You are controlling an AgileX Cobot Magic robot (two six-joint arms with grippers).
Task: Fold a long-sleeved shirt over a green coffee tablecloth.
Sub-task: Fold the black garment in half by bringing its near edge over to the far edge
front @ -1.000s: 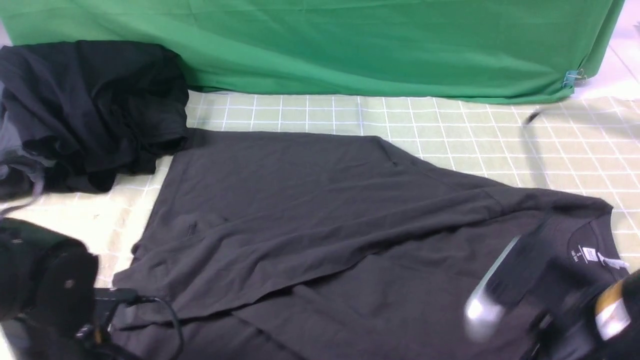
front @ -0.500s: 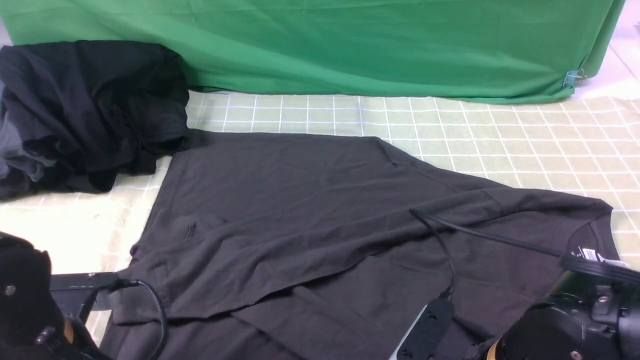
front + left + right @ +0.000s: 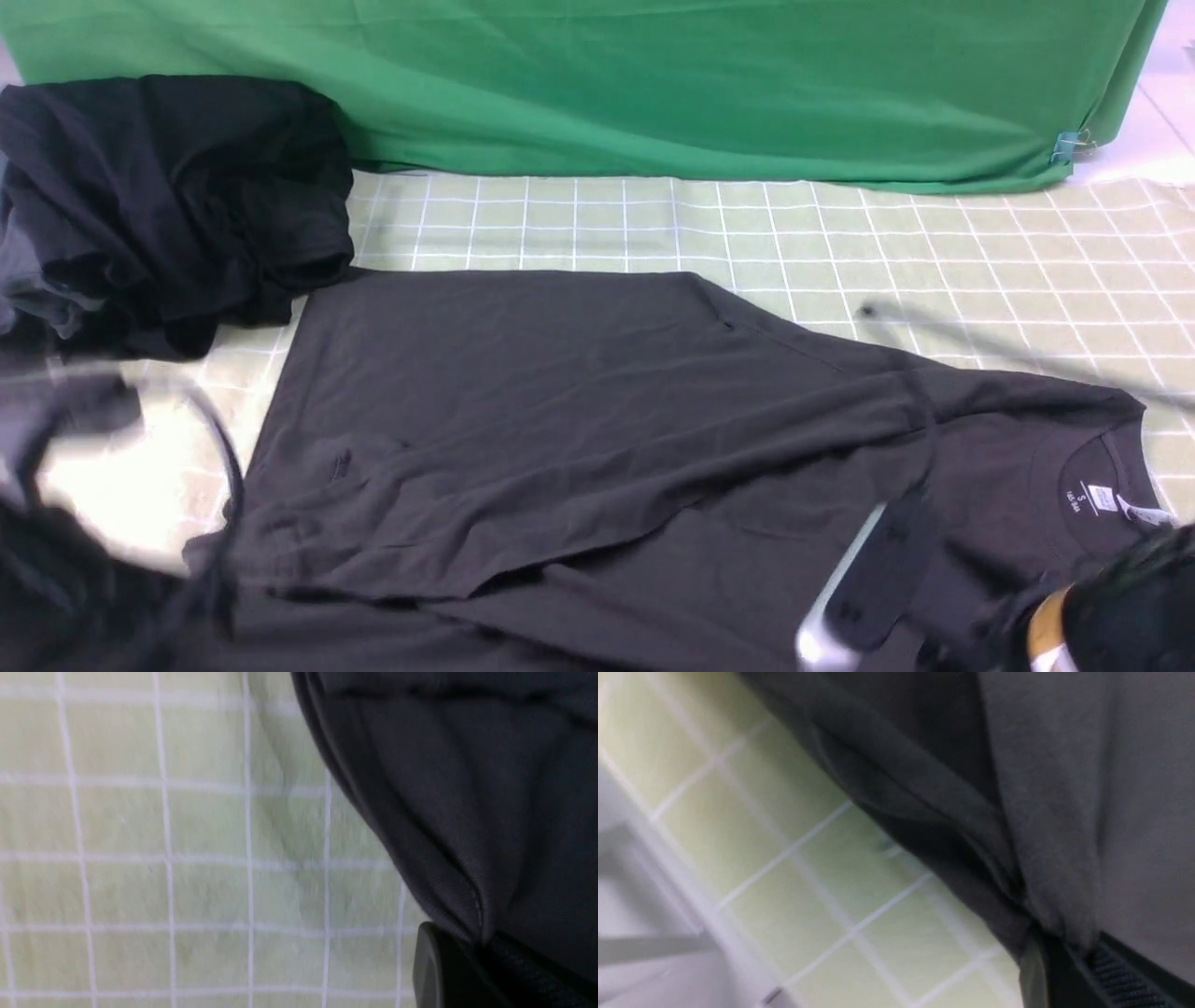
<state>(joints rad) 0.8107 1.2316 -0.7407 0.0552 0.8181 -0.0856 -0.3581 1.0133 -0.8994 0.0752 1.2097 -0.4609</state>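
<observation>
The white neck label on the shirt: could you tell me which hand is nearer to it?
Right. The right hand pinches the long-sleeved shirt at its near edge, toward the collar end; the left hand pinches its opposite end.

long-sleeved shirt (image 3: 579, 411): dark charcoal, partly folded, collar at right | green coffee tablecloth (image 3: 840, 233): pale, white-gridded, spread beneath it
</observation>
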